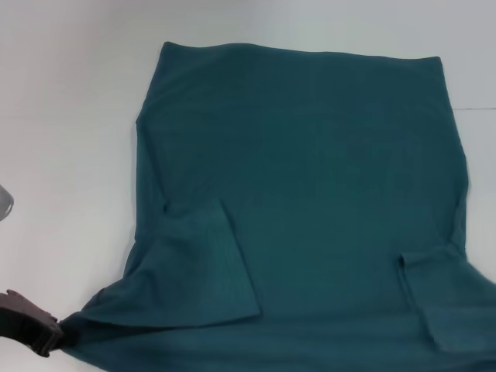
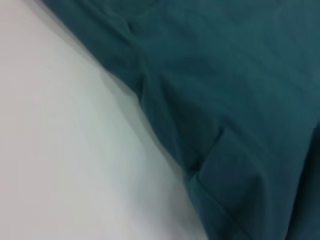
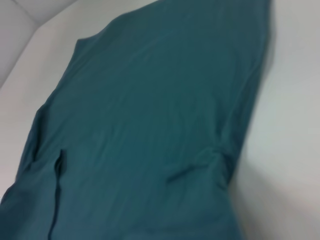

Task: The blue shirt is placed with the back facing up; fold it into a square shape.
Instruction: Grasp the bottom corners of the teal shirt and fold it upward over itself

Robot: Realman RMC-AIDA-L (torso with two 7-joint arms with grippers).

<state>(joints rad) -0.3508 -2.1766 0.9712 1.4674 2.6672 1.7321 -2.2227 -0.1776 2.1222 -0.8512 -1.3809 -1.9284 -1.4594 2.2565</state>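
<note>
Blue shirt (image 1: 310, 194) apparently in left gripper (image 1: 54, 335).

one blue shirt (image 1: 310, 178), one gripper (image 1: 31, 325)

A plain white table (image 1: 70, 116) fills the scene, evenly lit, with a seam toward two o'clock.
</note>
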